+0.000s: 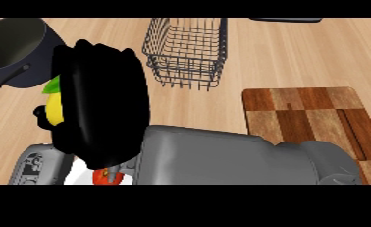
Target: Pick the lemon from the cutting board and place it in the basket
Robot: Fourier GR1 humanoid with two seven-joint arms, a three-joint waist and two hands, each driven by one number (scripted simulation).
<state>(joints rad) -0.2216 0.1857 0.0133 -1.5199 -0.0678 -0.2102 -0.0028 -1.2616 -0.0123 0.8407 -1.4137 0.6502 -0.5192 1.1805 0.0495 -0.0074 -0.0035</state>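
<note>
My right hand (101, 103) fills the left middle of the head view, its grey forearm (232, 157) coming in from the lower right. It is curled round the yellow lemon (55, 109), which shows only at the hand's left edge with a green leaf (52, 85) above it. The hand and lemon are above the counter, left of the wire basket (185, 54). The wooden cutting board (304, 118) lies at the right with nothing on it. A piece of my left forearm (33, 164) shows at the lower left; its hand is hidden.
A dark pot (20, 49) with a handle stands at the far left, close behind the hand. A small red object (109, 177) peeks out under the forearm at the bottom. A dark flat edge (286, 19) shows at the top right.
</note>
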